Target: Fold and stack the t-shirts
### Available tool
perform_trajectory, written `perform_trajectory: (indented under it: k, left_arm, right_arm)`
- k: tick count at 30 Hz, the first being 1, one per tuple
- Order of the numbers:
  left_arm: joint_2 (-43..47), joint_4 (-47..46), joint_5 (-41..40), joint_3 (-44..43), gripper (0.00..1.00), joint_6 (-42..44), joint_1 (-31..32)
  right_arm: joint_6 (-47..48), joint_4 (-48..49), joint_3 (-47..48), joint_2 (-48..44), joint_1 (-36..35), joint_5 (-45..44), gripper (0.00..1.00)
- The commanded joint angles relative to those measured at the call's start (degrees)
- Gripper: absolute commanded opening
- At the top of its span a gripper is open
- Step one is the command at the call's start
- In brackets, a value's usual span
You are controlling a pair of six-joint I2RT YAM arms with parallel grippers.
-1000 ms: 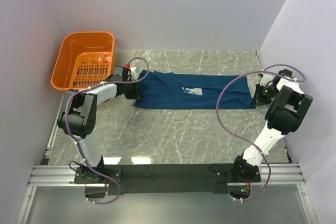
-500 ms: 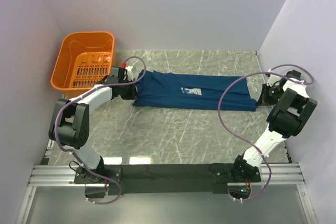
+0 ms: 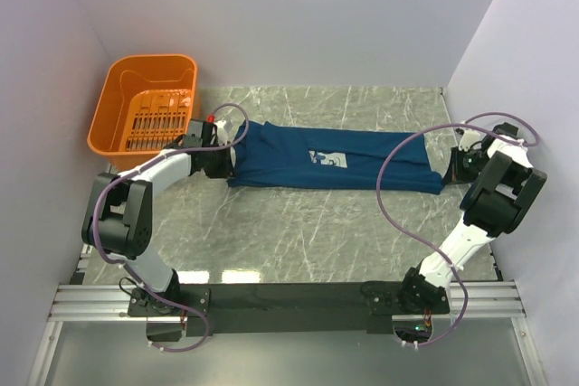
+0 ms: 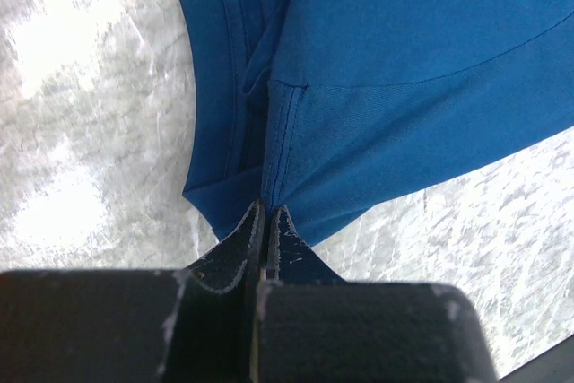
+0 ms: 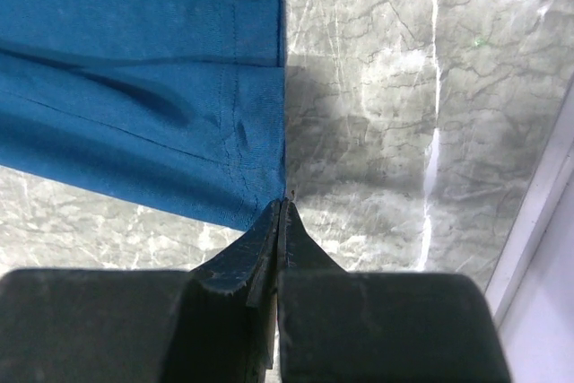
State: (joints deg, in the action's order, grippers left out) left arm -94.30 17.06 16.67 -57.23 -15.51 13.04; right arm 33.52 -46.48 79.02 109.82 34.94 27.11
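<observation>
A dark blue t-shirt (image 3: 335, 158) with a small white print lies stretched sideways across the far part of the marble table. My left gripper (image 3: 228, 156) is shut on its left end; in the left wrist view the fabric (image 4: 377, 105) runs into the closed jaws of the gripper (image 4: 267, 211). At the shirt's right end my right gripper (image 3: 447, 169) is shut on the hem corner, and the right wrist view shows the cloth (image 5: 134, 105) pinched at the tips of that gripper (image 5: 282, 204).
An orange basket (image 3: 119, 88) stands at the far left corner, just behind the left arm. Walls close in the table on the left, back and right. A purple cable (image 3: 391, 189) loops over the shirt's right part.
The left gripper has closed on the shirt's left end and pulled it slightly left. The right arm drew the right end a little outward, so the shirt lies more taut.
</observation>
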Motion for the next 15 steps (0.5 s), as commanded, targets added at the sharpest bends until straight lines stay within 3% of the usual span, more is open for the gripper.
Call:
perform_trajectory:
  k: [1, 11, 15]
  left_arm:
    - [0.61, 0.43, -0.67, 0.46, 0.01, 1.45, -0.65]
    - [-0.71, 1.66, -0.58, -0.78, 0.03, 2.41, -0.64]
    - [0.08, 2.28, -0.06, -0.25, 0.1, 2.32, -0.65]
  right_arm:
    - [1.73, 1.56, -0.8, 0.92, 0.66, -1.8, 0.0]
    - [3.57, 1.13, -0.8, 3.73, -0.04, -6.01, 0.0]
    - [4.36, 1.83, -2.12, 3.3, 0.04, -6.72, 0.0]
